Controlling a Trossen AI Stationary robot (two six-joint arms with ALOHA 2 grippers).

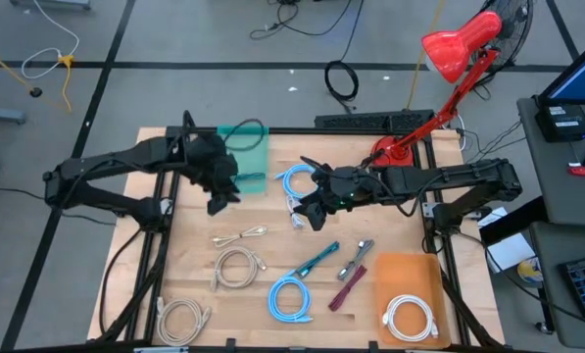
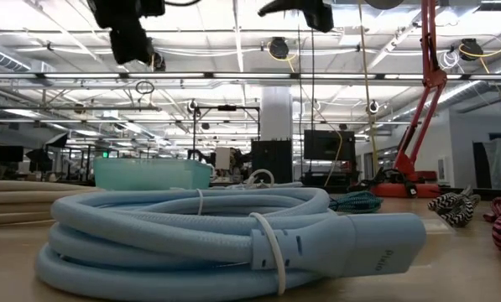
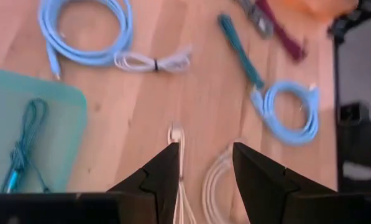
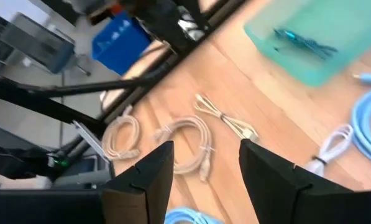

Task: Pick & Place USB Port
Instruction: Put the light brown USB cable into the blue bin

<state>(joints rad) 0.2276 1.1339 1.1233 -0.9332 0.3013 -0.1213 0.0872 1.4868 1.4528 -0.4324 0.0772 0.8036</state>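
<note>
though blurred, probably beige cables beside blue coil, near teal tray

Light falls evenly from the ceiling strips, bright enough that the worktop shows only faint, soft shadows beneath the arms. The red lamp at the far right corner adds no visible pool of light (lit or not, I cannot tell). Both wrist views are smeared with blur. In the low view the near blue cable fills the foreground, slightly soft.
</note>
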